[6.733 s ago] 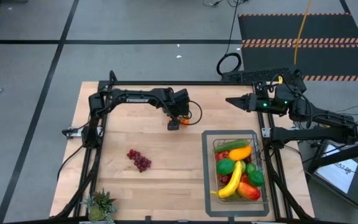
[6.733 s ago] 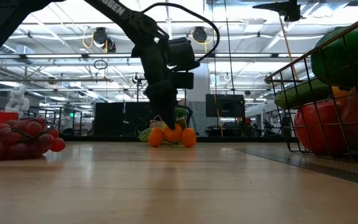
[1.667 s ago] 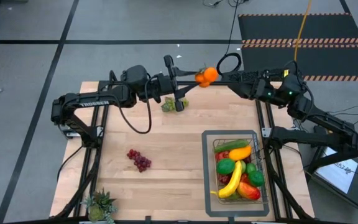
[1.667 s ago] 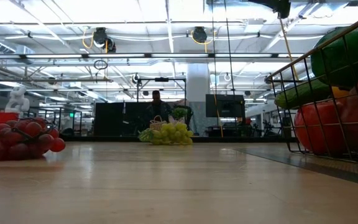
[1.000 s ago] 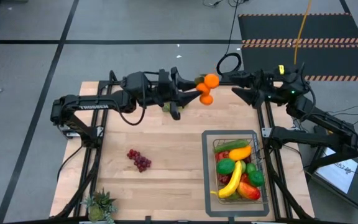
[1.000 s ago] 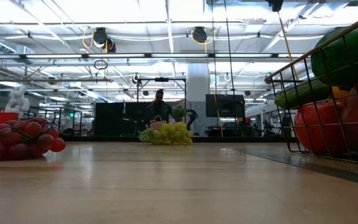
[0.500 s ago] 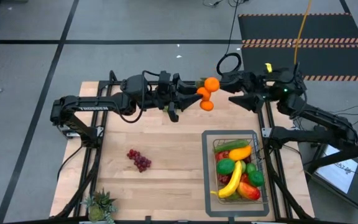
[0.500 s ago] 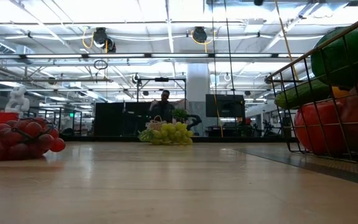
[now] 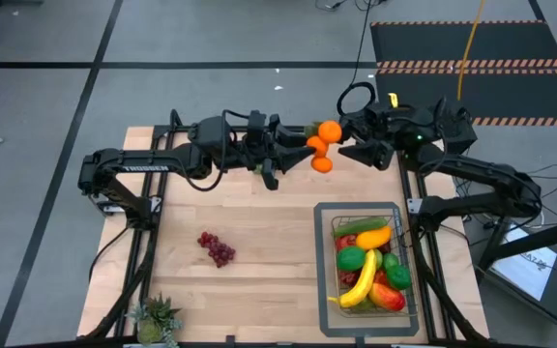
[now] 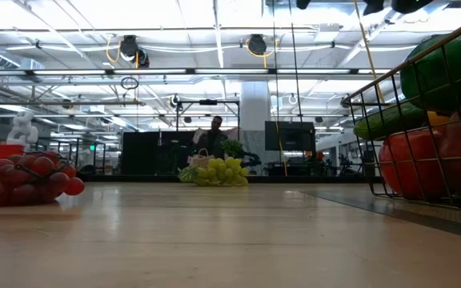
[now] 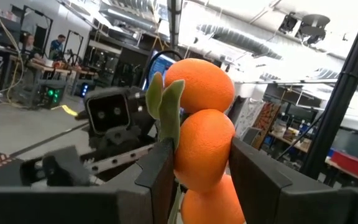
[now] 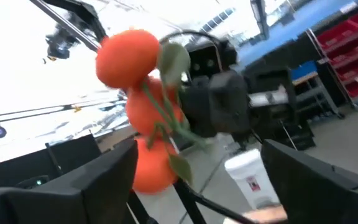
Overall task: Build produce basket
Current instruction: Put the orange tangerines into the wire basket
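While left gripper [image 9: 298, 155] clamps oranges [image 9: 323, 145] aloft, right gripper [image 9: 348, 145] — jaws spread — faces them.

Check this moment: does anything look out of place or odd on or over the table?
Nothing spilled or damaged. The one unusual thing: the orange cluster is held in mid-air by the left gripper at the table's far edge, with the open right gripper facing it. Red grapes and green grapes lie outside the basket.

White lettering, seemingly "TROSSEN", runs along the left arm [image 9: 143, 166], well behind its end effector; nothing else is legible.
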